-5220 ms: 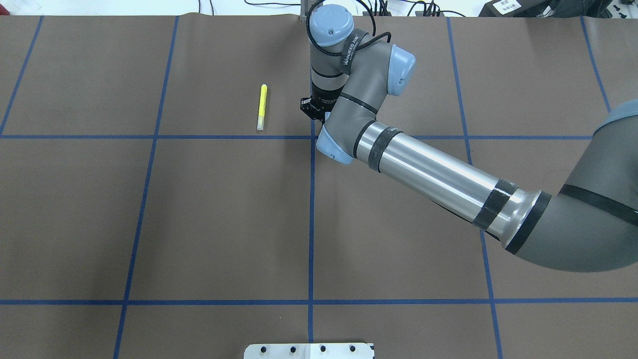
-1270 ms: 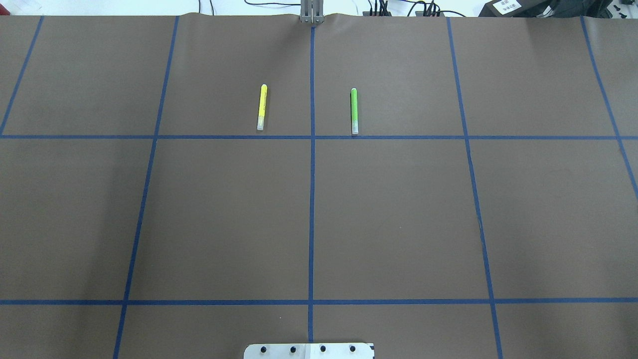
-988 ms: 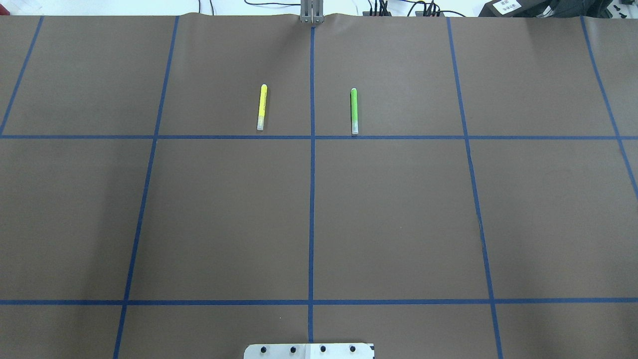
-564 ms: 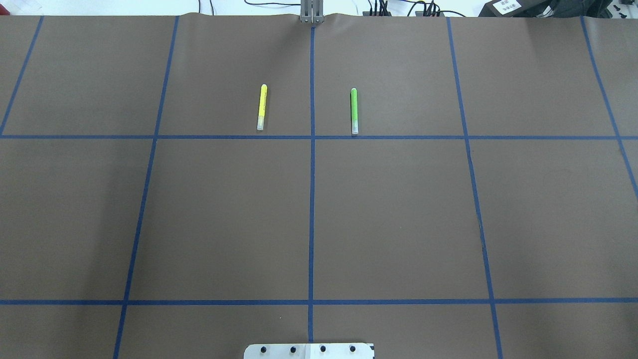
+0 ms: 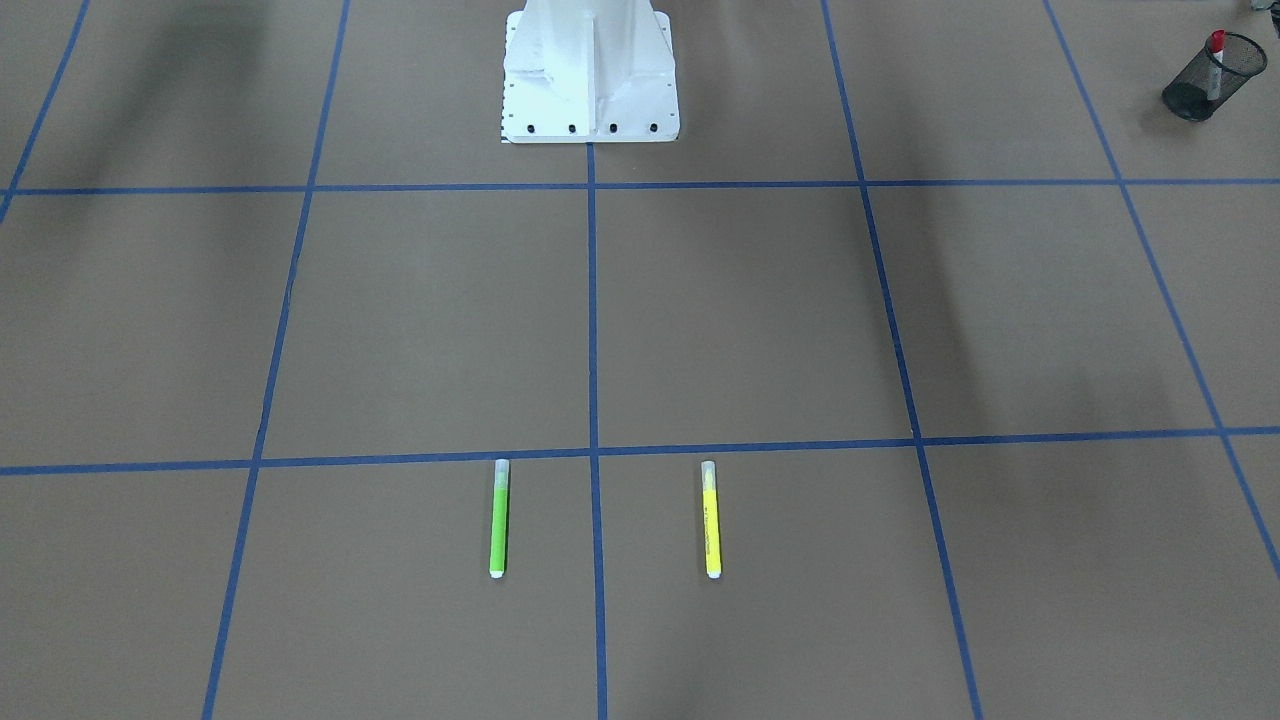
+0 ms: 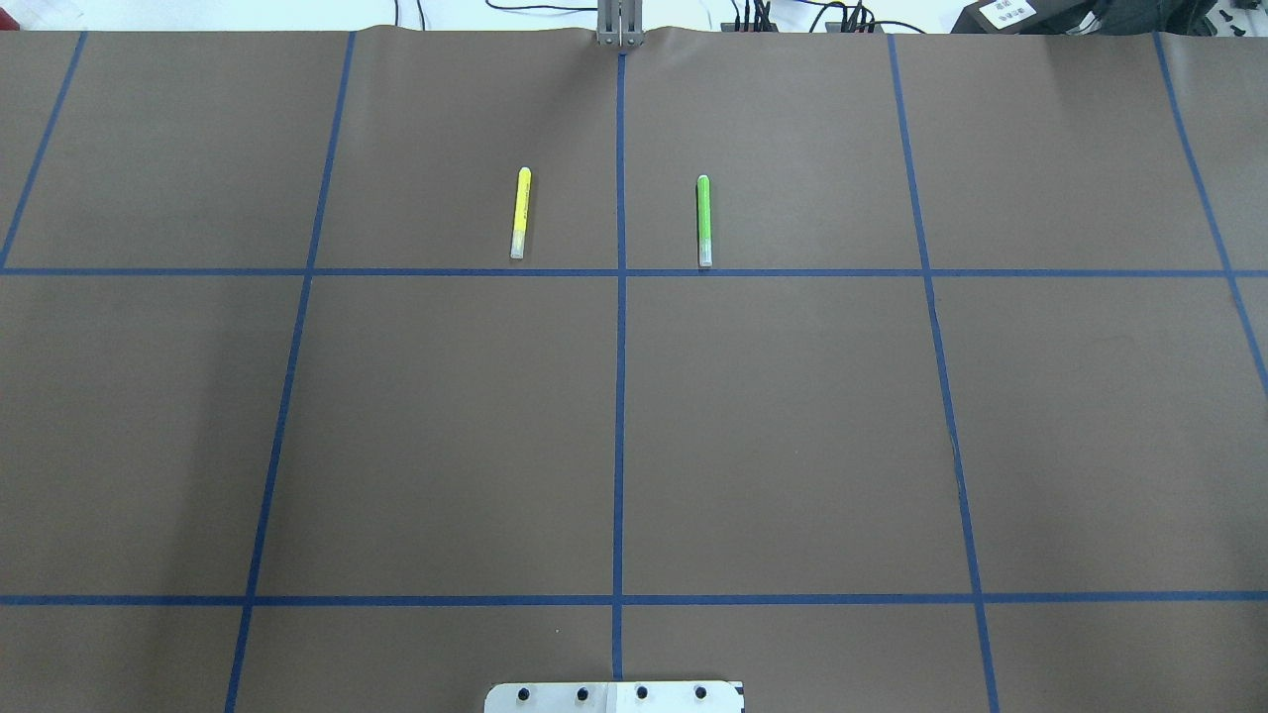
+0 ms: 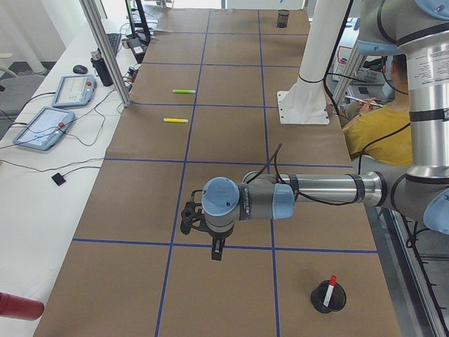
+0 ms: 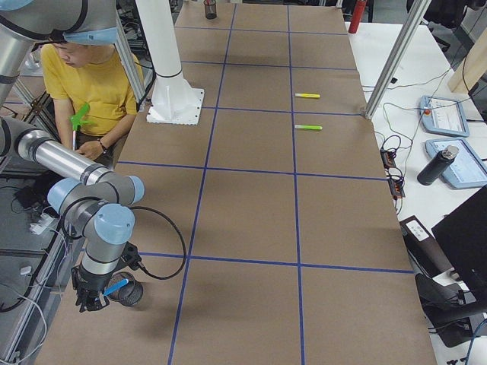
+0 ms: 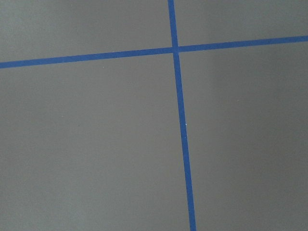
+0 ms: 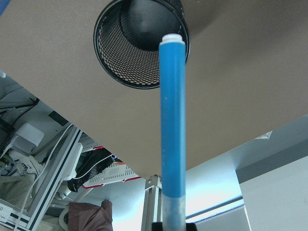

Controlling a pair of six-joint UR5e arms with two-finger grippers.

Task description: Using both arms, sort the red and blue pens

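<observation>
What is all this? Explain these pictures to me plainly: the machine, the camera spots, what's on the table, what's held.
This machine has two jointed arms at a brown table taped with blue lines. One picture looks down from behind it, one faces it, two look from the table's ends, two from wrist cameras. A yellow marker and a green marker lie flat, apart. The right hand holds a blue pen pointed at a black mesh cup. A red pen stands in a second cup near the left hand; open or shut, I cannot tell.

Two markers lie parallel near the tabletop's (image 6: 792, 446) far edge: the yellow marker (image 6: 520, 213) left of the centre tape line (image 6: 620, 396), the green marker (image 6: 703, 220) right.
</observation>
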